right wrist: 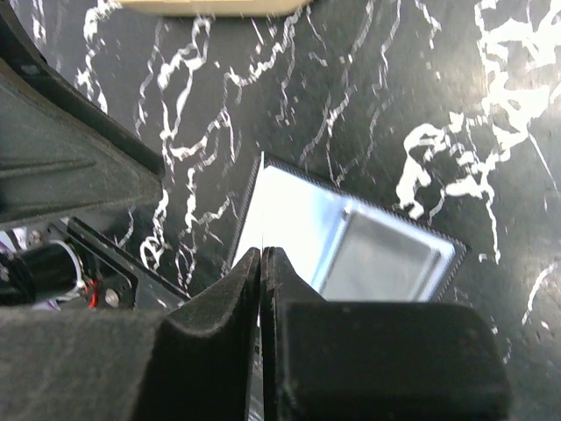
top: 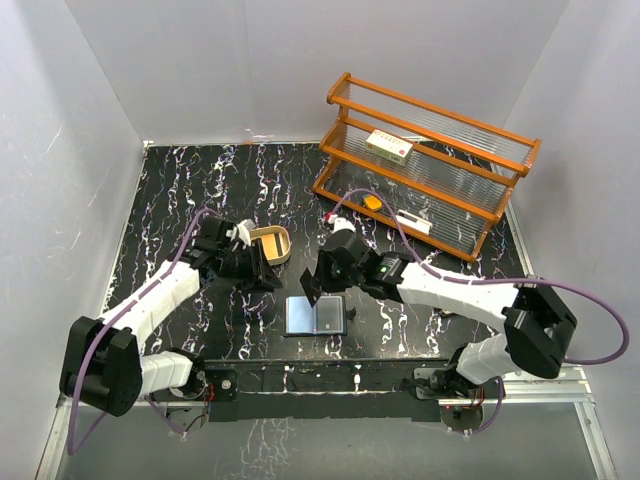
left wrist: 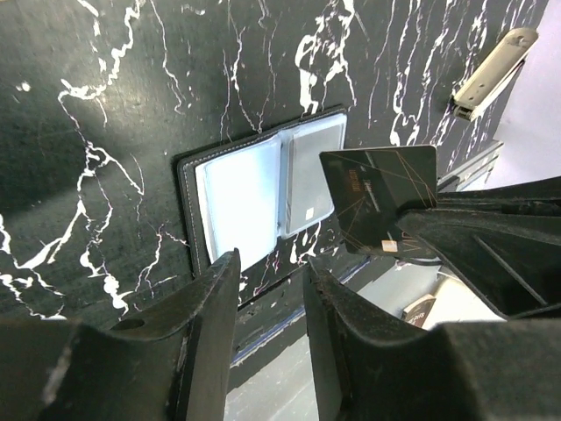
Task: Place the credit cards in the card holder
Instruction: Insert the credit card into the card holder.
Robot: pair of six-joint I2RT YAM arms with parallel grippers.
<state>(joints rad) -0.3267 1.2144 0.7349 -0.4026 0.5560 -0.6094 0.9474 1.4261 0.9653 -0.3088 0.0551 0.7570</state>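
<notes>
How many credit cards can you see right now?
2. A dark card is pinched in the right gripper near the card holder; a grey card sits in one of its slots. Others may be hidden.

Left gripper point(left wrist: 272, 267) hovers with jaws parted and empty; right gripper point(right wrist: 263, 253) pinches a dark card point(left wrist: 379, 197).
</notes>
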